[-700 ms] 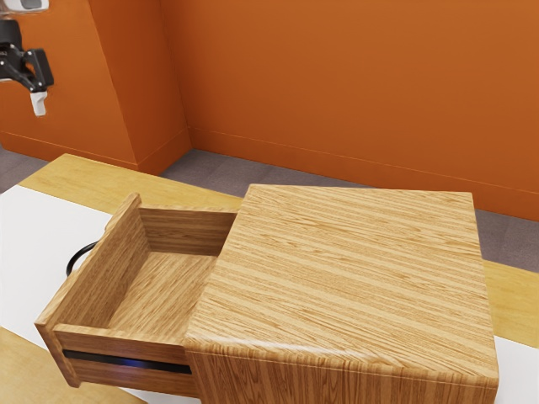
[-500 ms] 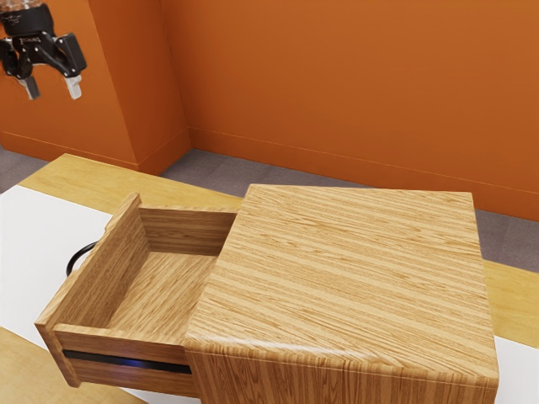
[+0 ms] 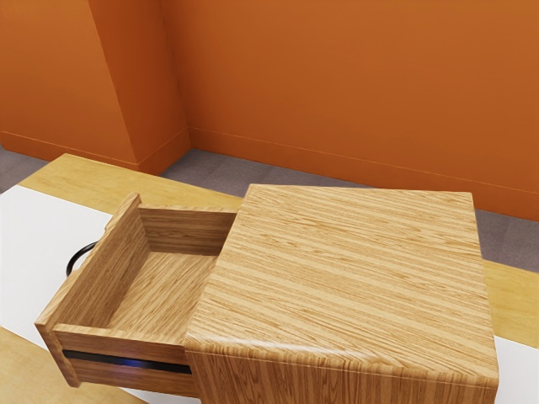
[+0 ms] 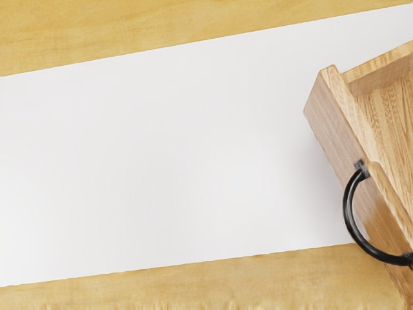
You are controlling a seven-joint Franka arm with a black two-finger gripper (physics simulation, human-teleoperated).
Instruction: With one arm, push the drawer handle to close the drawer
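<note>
Currently, the drawer (image 3: 109, 273) stands extended from the cabinet (image 3: 345, 278), handle (image 4: 348, 206) on its front (image 4: 332, 129). The closing push remains outstanding; I cannot determine whether my gripper is open or closed.

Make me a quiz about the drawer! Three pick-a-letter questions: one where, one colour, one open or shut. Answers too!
1. Where is the handle?
A) Inside the drawer
B) On the wall
C) On the drawer's front

2. What colour is the handle?
A) Black
B) Red
C) Green

3. How is the drawer?
A) Fully shut
B) Open
C) Upside down

Answers:
1. C: the wrist view shows it joined to the outside of the front panel.
2. A: its curved bar looks black in both views.
3. B: it sticks out from the cabinet, and you can see its wooden bottom.
</note>
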